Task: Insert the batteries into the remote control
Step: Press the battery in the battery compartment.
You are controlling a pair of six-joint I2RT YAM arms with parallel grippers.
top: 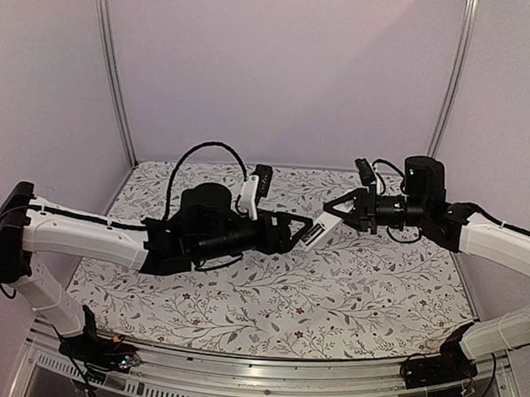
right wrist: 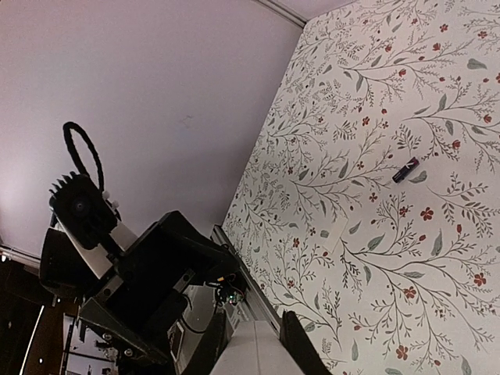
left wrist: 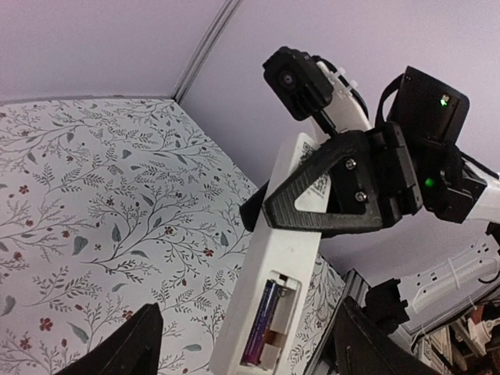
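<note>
The remote control (top: 320, 230) is a white bar held in the air between the two arms. My right gripper (top: 337, 213) is shut on its upper end, and the white body shows between the right fingers in the right wrist view (right wrist: 254, 351). In the left wrist view the remote (left wrist: 285, 258) has its battery bay open, with one dark purple battery (left wrist: 262, 324) seated in it. My left gripper (left wrist: 246, 348) is open, its fingers wide on either side of the remote's lower end without touching it. A second battery (right wrist: 406, 169) lies on the floral table.
A pale flat cover piece (right wrist: 337, 234) lies on the floral tablecloth (top: 269, 296) near the loose battery. The enclosure's walls and metal posts (top: 112, 66) stand at the back and sides. A metal rail (top: 265, 367) runs along the near edge.
</note>
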